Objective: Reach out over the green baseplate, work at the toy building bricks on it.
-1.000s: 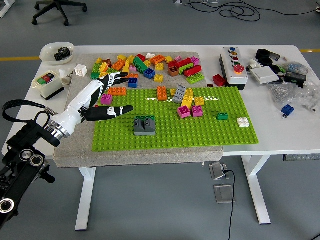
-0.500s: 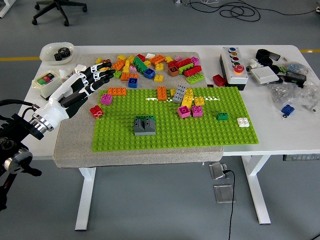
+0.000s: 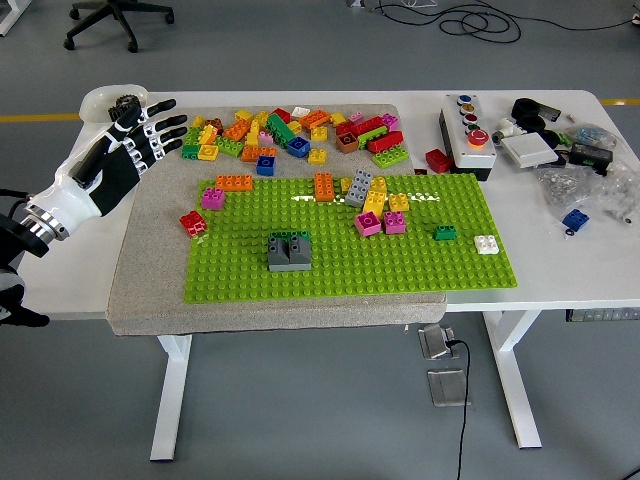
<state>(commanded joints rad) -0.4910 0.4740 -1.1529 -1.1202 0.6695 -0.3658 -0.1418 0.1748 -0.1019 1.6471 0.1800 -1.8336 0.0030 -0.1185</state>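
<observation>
The green baseplate lies on a grey mat in the head view. It carries a grey brick, a magenta brick, orange bricks, a grey and yellow stack, two magenta bricks, a small green brick and a white one. A red brick sits on the mat just off the plate's left edge. My left hand hovers off the plate's far left corner, fingers spread and holding nothing. The right arm is out of view.
A pile of loose coloured bricks lies on the mat behind the plate. A white bowl stands at the back left by my hand. A button box, cluttered parts and a blue brick occupy the right.
My left hand has pulled back from the plate's left edge, up and to the left, with its fingers spread. The red brick now shows on the mat where the hand was.
</observation>
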